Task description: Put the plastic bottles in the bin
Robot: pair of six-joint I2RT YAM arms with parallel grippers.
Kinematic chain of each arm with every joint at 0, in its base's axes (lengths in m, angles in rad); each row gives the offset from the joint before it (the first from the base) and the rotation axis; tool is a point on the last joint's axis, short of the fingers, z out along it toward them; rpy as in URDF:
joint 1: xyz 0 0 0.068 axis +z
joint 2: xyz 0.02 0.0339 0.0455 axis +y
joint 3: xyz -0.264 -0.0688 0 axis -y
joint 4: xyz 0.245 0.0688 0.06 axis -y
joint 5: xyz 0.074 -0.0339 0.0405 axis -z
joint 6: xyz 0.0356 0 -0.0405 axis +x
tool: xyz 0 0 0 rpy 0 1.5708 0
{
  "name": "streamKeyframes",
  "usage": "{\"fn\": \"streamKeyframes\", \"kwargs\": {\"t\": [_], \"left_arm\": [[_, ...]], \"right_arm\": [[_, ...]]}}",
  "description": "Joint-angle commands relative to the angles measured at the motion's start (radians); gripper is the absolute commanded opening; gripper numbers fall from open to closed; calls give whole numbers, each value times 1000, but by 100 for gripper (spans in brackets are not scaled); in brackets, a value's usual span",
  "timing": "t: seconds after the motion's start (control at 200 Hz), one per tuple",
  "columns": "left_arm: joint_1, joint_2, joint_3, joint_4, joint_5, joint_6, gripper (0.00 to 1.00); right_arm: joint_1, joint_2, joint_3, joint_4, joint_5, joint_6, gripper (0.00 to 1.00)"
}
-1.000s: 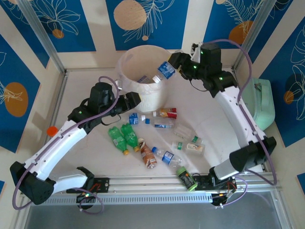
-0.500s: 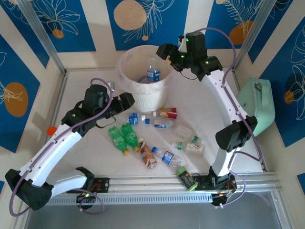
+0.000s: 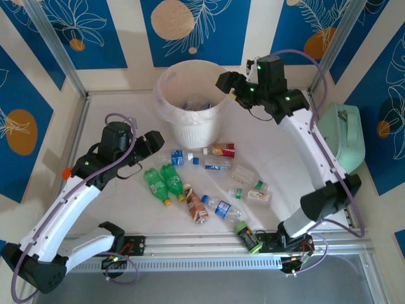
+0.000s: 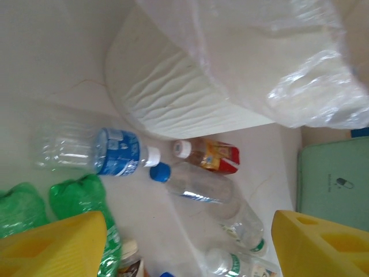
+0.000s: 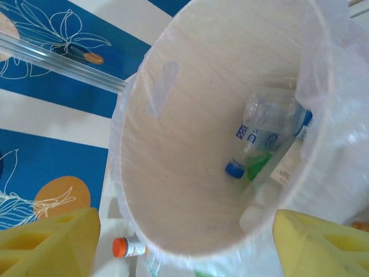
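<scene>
Left gripper [image 3: 154, 139], seen from above, sat at centre left of the frame, jaws apart and empty, facing the scatter of small clear, green and brown plastic bottles [image 3: 171, 180] lying mid-frame on the white table [image 3: 266, 145]. Right gripper [image 3: 223, 81] hung at the upper right rim of the round cream-white ribbed bin with a translucent bag liner [image 3: 190, 130], its jaws likewise apart with nothing in them.

From the left wrist, yellow foam pads [image 4: 57, 245] stood wide at the bottom corners. A clear bottle with a blue label and white cap [image 4: 92, 151] lay on its side at centre left, just beside the bin's wall. Such bottles are probably light, thin-walled and slick, apt to roll or crumple, so a hold across the labelled mid-body looked soundest. Two green bottles [image 4: 81, 199] were cut off at lower left.

From the right wrist, a clear blue-labelled bottle [image 5: 268, 124] lay inside the bin at right; liner glare blurred the others, so no count was possible
</scene>
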Motion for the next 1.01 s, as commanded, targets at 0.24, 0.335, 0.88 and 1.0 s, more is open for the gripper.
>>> {"fn": "streamKeyframes", "kwargs": {"t": [0.24,0.335,0.88,1.0], "left_arm": [[19,-86,-190,-140,-70,-81,74],[20,-81,-257,-120,-51,-109,75],[34,154,-349,32,-66,-131,77],[36,202,-348,52,-66,-133,77]], "right_arm": [[111,-390,-418,-8,105,-121,79],[127,-464,-517,-27,108,-110,79],[190,-517,-688,17,99,-20,78],[202,-508,-683,17,103,-20,78]]}}
